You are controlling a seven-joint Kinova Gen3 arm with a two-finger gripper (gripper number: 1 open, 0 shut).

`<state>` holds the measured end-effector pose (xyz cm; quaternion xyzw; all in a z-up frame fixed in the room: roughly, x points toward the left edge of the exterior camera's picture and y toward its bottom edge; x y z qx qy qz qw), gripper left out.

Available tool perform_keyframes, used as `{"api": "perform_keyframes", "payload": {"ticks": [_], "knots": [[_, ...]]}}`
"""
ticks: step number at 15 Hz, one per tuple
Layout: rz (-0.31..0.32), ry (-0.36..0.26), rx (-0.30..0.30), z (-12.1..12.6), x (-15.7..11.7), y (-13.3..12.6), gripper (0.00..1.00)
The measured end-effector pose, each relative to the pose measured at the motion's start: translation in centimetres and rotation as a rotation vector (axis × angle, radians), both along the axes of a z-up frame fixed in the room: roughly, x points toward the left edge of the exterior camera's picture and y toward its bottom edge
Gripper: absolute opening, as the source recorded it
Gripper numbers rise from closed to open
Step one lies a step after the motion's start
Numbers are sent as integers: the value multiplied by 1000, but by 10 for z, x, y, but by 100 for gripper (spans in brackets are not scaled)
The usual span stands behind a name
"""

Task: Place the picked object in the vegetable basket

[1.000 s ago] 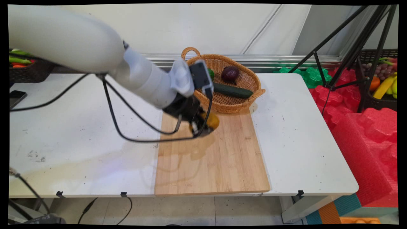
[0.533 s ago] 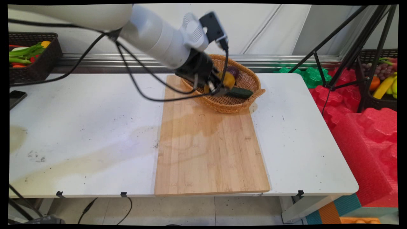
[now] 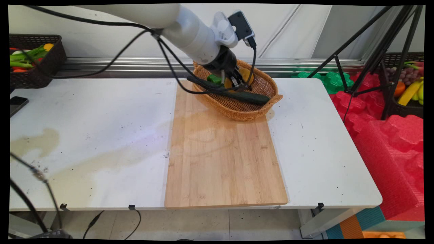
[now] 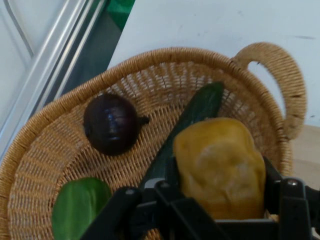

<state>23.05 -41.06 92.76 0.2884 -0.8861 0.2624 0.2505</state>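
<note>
Inside one wicker basket [image 4: 45,130]: one cucumber [image 4: 192,117], one dark purple onion [image 4: 111,123], one green vegetable [image 4: 80,207], perhaps a pepper, and one yellow-orange fruit [image 4: 220,167]. Reaching in from the upper left, tilted down over the basket, gripper [image 3: 239,82] with fingers [image 4: 292,200] clamped on the yellow-orange fruit, held above the cucumber. Below, one wooden board [image 3: 223,159] on the white table [image 3: 91,135].

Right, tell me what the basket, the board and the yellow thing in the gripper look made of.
Basket: woven wicker or rattan, tan and matte; the plaited strands and coiled handle show clearly.
Board: light wood, likely bamboo, with parallel strips and a smooth finish.
Yellow thing, held in the gripper: a dull, slightly dimpled skin with no gloss; possibly plastic or foam, but it cannot be told.
</note>
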Motion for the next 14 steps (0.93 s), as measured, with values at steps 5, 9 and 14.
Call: {"api": "perform_keyframes", "payload": {"ticks": [5, 9, 14], "knots": [[-10, -47, 60, -40, -6, -41, 0], [-29, -63, 108, -67, -11, -60, 0], [-41, -64, 131, -83, -15, -74, 100]]}}
